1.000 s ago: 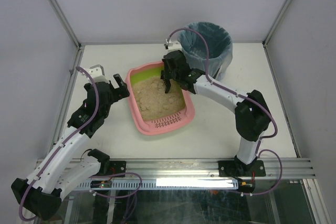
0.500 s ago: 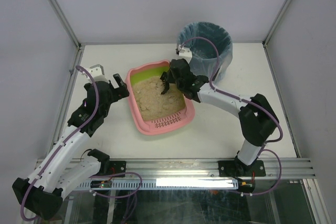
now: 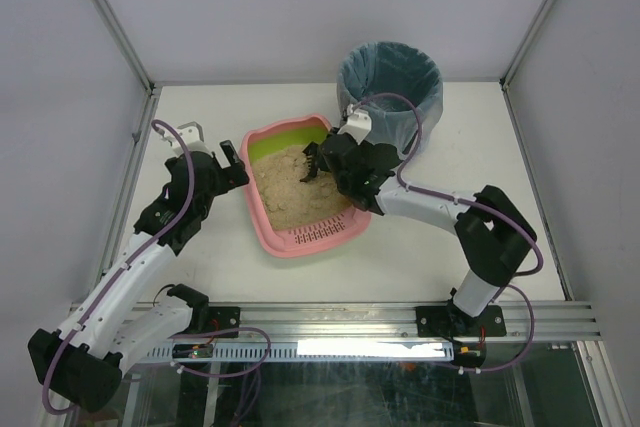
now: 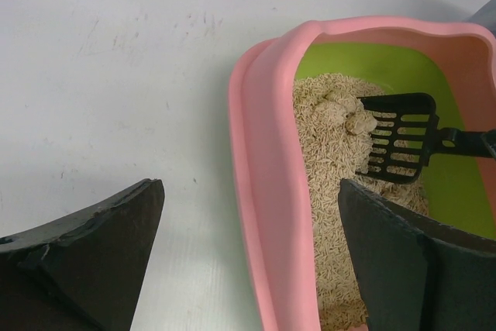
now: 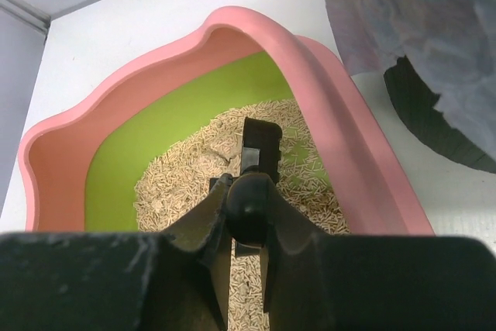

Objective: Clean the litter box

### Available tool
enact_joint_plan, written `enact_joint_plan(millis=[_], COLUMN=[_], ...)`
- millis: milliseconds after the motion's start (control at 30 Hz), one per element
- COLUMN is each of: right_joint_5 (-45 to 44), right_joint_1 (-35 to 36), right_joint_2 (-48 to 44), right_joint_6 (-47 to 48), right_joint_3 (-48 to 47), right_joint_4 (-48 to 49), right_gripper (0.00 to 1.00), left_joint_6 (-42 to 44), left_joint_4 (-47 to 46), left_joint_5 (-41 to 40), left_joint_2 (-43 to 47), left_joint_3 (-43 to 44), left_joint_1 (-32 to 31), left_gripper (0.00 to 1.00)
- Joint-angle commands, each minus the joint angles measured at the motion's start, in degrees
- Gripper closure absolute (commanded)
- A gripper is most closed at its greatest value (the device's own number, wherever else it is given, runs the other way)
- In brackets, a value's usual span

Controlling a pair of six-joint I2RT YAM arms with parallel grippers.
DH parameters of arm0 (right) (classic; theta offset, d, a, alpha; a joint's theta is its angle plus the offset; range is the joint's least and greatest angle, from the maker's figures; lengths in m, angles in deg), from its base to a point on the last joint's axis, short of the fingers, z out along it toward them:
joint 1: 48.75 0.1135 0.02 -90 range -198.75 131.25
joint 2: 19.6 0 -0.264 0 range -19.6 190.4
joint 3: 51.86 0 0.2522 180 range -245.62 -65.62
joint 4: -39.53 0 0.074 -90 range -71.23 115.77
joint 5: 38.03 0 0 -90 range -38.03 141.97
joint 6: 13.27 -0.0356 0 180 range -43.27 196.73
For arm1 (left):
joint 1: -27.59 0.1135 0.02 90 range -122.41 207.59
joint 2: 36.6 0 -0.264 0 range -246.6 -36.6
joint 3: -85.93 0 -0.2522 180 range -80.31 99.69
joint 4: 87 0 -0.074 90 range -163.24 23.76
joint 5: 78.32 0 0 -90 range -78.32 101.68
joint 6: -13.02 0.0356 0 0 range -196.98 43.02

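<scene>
Litter box [image 3: 318, 238] sits mid-table, full of sandy litter. Left gripper [image 3: 234, 169] is gaping wide and holding nothing, jaws in the air just outside the box's left rim. Right gripper [image 5: 248, 199] is pinched on the black scoop [image 4: 397, 136] handle, with the scoop head at some clumps. Blue-bagged bin [image 3: 390, 87] is just behind.

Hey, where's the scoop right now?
Left wrist view, right side: the black scoop lies inside the litter box, toward its far end, its handle gripped by the right tool.
</scene>
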Motion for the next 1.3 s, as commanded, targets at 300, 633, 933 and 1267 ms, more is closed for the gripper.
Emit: enact_joint_plan(millis=[300, 633, 933, 1267], right_joint_5=[7.33, 9.66, 10.49, 13.16], right_joint_1=[2.76, 2.69, 1.82, 0.06], right_joint_2=[-3.17, -4.18, -8.81, -11.4], right_joint_6=[-8.88, -8.57, -2.69, -0.78], right_joint_3=[9.38, 12.34, 19.01, 24.69], right_joint_4=[15.1, 19.48, 30.51, 40.69], right_gripper=[1.0, 1.0, 1.0, 1.0], left_joint_6=[-0.48, -0.94, -0.94, -0.82], left_joint_4=[-1.4, -1.5, -1.48, -1.5], left_joint_5=[1.83, 1.87, 2.3, 2.56], left_joint_2=[0.12, -0.69, -0.76, -0.78], left_joint_3=[1.25, 1.45, 1.42, 1.31], left_joint_1=[0.8, 1.48, 1.66, 1.86], left_gripper=[0.01, 0.01, 0.01, 0.01])
